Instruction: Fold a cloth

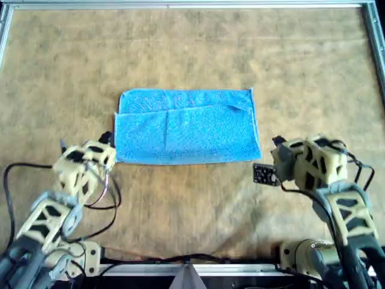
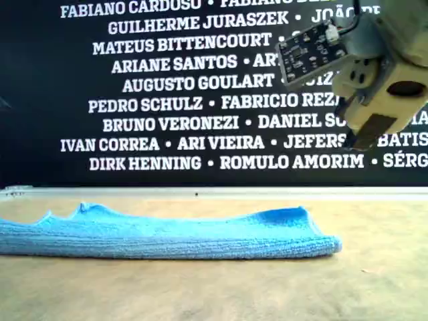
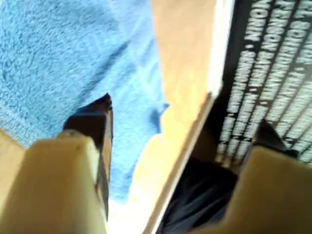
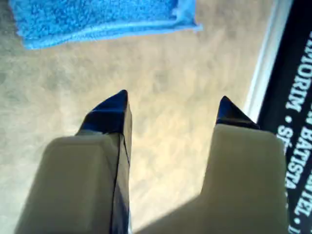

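Overhead view: cloth point(image 1: 187, 126) folded on table point(image 1: 192, 48); both claws spread, empty, beside cloth.

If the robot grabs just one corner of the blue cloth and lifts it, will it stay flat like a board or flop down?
Probably flop. The cloth lies folded over itself with soft, wavy edges, so it looks limp, not stiff. Its fuzzy surface should grip the jaws rather than slip. It also looks thin and light, so pushed across the table it may bunch up rather than slide.
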{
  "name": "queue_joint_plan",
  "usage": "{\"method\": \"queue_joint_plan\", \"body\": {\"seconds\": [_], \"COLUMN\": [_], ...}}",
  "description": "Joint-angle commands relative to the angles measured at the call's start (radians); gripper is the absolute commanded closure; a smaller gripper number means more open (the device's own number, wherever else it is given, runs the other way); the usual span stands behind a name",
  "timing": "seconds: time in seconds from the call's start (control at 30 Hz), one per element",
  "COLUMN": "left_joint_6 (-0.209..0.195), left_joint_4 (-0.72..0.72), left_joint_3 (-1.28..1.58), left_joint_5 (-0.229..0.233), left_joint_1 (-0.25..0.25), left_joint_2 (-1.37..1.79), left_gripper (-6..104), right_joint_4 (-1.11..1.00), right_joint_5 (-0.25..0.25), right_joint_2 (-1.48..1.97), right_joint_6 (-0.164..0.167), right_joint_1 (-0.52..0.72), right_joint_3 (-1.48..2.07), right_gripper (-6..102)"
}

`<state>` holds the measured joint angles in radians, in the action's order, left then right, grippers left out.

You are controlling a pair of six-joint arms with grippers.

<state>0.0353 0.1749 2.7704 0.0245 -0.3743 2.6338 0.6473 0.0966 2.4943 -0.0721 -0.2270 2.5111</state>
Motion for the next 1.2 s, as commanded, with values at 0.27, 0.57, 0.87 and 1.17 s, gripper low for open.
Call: {"method": "queue_joint_plan", "body": {"seconds": [0.27, 0.57, 0.87, 1.17], "left_joint_6": [0.006, 0.005, 0.005, 0.006], "left_joint_4": [0.000, 0.000, 0.000, 0.002], "left_joint_3": [0.229, 0.233, 0.233, 0.233], "left_joint_5": [0.008, 0.008, 0.008, 0.008], "left_joint_1": [0.201, 0.212, 0.212, 0.212], "left_joint_2": [0.479, 0.477, 0.474, 0.472], "left_gripper": [-3, -3, -3, -3], "right_joint_4": [0.009, 0.000, 0.000, 0.021], "right_joint_5": [-0.005, 0.006, 0.012, 0.014], "right_joint_2": [0.411, 0.528, 0.020, -0.491], "right_joint_6": [0.005, 0.005, 0.005, 0.006], "right_joint_1": [0.002, -0.015, -0.015, -0.080], "right_joint_3": [0.242, 0.265, 0.060, -0.195], "right_gripper": [23, 23, 22, 22]}}
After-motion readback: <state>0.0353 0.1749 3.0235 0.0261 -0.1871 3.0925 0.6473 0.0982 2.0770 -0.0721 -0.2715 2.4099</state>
